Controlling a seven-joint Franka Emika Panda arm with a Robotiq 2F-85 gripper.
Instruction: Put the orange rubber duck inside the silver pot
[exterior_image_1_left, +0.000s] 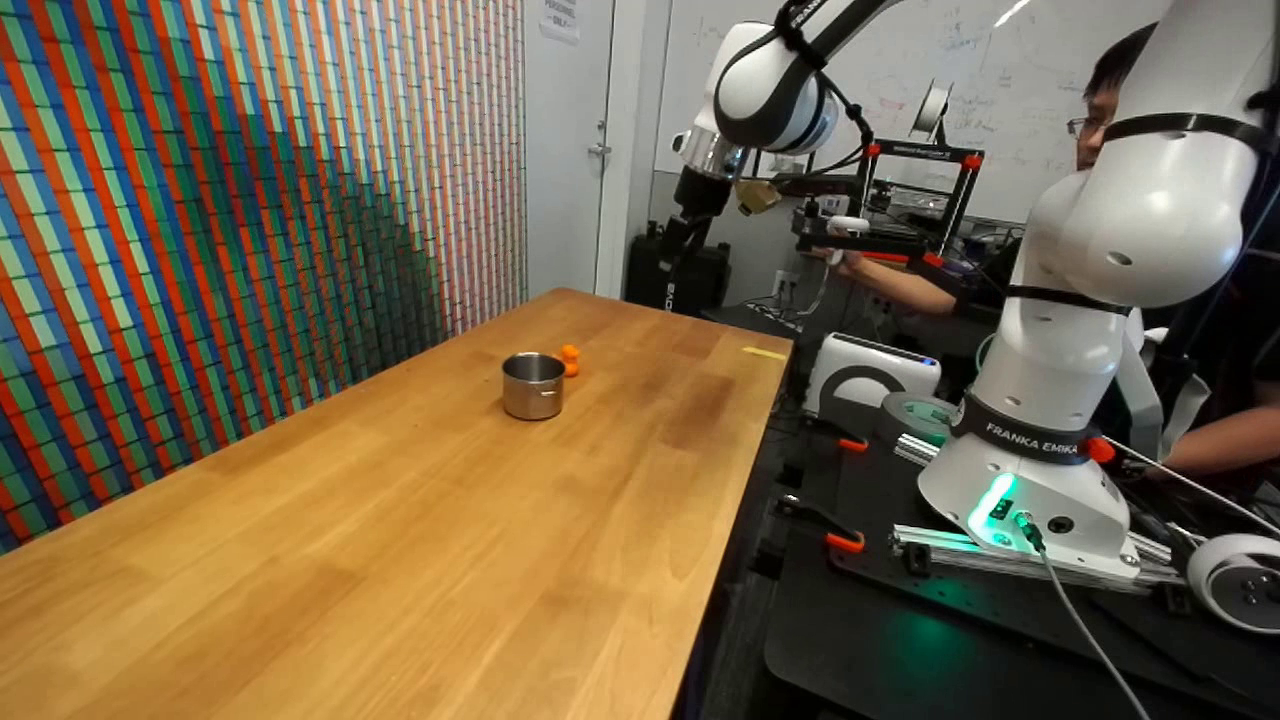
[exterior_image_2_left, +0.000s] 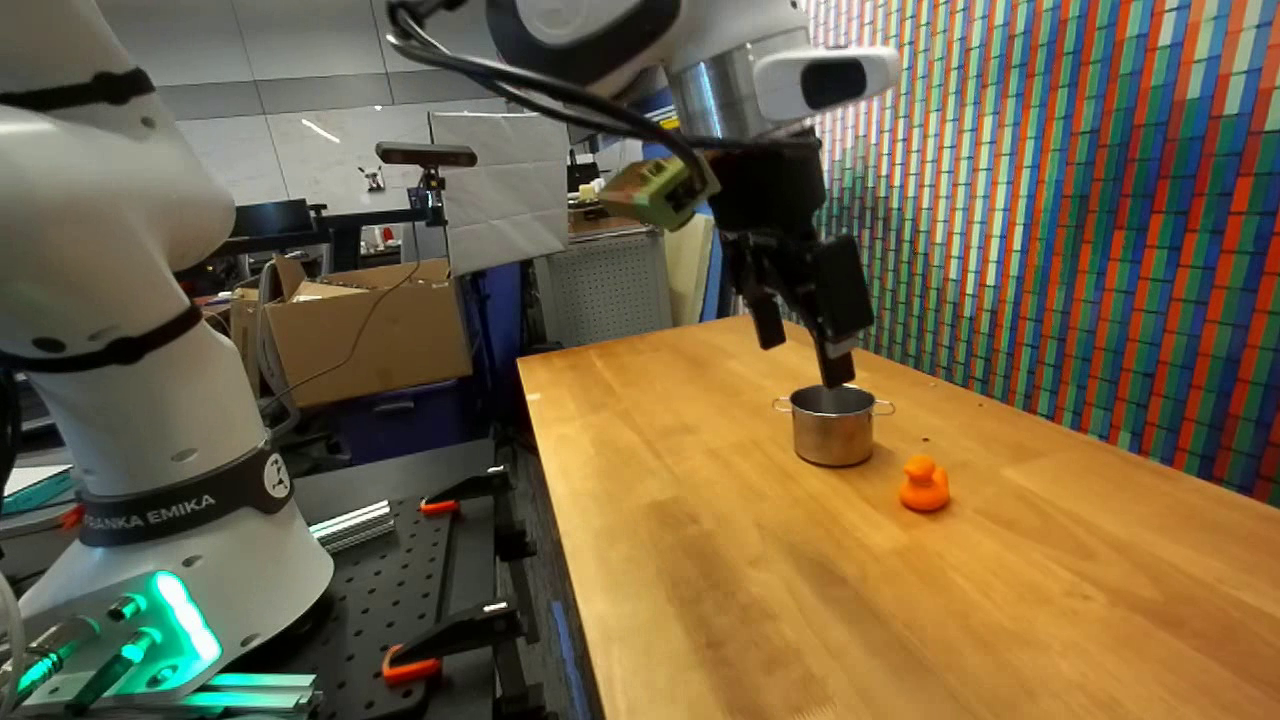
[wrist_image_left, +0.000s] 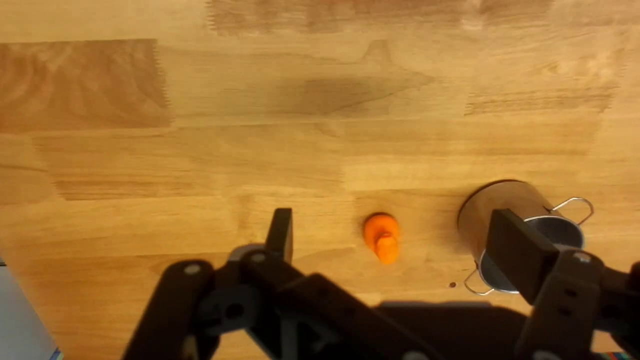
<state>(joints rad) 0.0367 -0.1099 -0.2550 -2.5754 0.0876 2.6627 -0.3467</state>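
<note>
The orange rubber duck stands upright on the wooden table in both exterior views (exterior_image_1_left: 570, 362) (exterior_image_2_left: 923, 487), beside the silver pot and apart from it. The silver pot (exterior_image_1_left: 533, 392) (exterior_image_2_left: 834, 440) stands upright with thin wire handles and a dark inside; nothing shows in it. My black gripper (exterior_image_2_left: 805, 355) is raised above the table, in the air. In the wrist view my gripper (wrist_image_left: 400, 237) is open and empty, its fingers wide apart. The duck (wrist_image_left: 381, 232) shows below, between the fingers. The right finger hides part of the pot (wrist_image_left: 479, 215).
The wooden table (exterior_image_1_left: 400, 530) runs along a colourful patterned wall (exterior_image_2_left: 1080, 200). Black clamps with orange tips (exterior_image_2_left: 455, 640) sit beside the robot base. A strip of yellow tape (exterior_image_1_left: 765, 353) lies near the table's edge. A person (exterior_image_1_left: 1095, 110) is behind the arm.
</note>
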